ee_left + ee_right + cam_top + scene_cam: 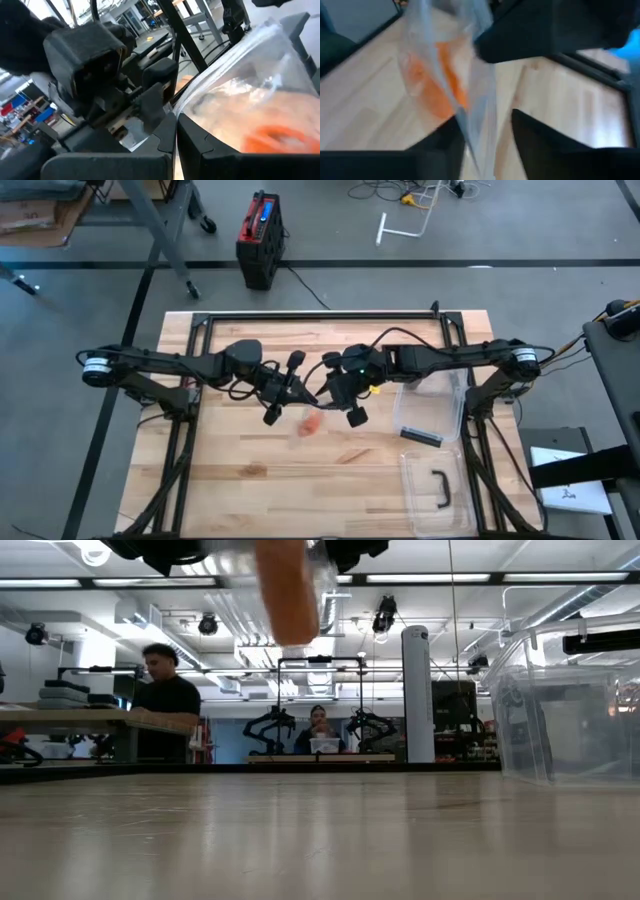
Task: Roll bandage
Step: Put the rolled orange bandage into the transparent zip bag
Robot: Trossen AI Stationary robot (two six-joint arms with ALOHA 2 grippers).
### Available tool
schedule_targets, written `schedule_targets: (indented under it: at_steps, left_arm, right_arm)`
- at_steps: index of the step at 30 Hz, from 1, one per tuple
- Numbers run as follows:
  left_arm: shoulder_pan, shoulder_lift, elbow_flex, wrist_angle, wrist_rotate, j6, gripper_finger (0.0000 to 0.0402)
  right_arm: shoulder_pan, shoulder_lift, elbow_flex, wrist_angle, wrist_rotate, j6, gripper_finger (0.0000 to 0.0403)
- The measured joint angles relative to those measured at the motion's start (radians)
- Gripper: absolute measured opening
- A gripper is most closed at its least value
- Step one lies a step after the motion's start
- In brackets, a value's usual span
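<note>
A clear plastic bag [445, 65] with an orange bandage [440, 85] inside hangs above the middle of the table [250, 470]. In the low view the bandage [288, 590] is well clear of the tabletop. My left gripper [176, 135] is shut on the bag [250, 90] and comes from the table's left [285, 395]. My right gripper [487, 145] comes from the right [348, 405], slanting down. It is open, with one finger on either side of the bag's upper edge. My left gripper pinches an edge of the bag [182, 110] between its two fingers, which lie level and come from the table's left. The bag hangs below and beside the fingers, clear of the table, with the bandage [275, 137] low inside it. My right gripper has the bag's film running close along one finger [445, 142]; I cannot tell whether it touches.
A clear plastic bin [450, 395] stands at the table's right with a black handle on its front rim. Its lid with a black handle [440, 490] lies nearer the front. The near half of the table is bare wood. People sit in the room beyond [165, 690].
</note>
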Motion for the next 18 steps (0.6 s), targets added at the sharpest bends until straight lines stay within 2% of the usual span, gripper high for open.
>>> schedule_targets:
  at_steps: [4,5,8,11,15,18]
  left_arm:
    - [0.000,-0.008,0.000,-0.001,-0.001,-0.048,0.0000]
    - [0.000,-0.010,0.000,-0.002,-0.004,-0.054,0.0000]
    - [0.000,-0.026,0.000,-0.010,-0.050,-0.084,0.0000]
    - [0.000,-0.075,0.000,-0.064,-0.153,-0.093,0.0003]
    - [0.000,-0.182,0.000,-0.221,-0.370,-0.111,0.0023]
    - [0.001,-0.274,0.001,-0.364,-0.540,-0.178,0.0045]
  right_arm:
    - [0.000,0.000,0.020,-0.004,0.061,-0.045,0.0033]
    - [-0.001,0.000,0.025,-0.006,0.064,-0.052,0.0017]
    - [-0.002,0.000,0.037,-0.005,0.085,-0.060,0.0008]
    - [-0.003,-0.004,0.058,-0.038,0.115,-0.069,0.0002]
    - [-0.006,-0.019,0.101,-0.094,0.232,-0.051,0.0001]
    - [-0.018,-0.031,0.131,-0.121,0.267,0.018,0.0001]
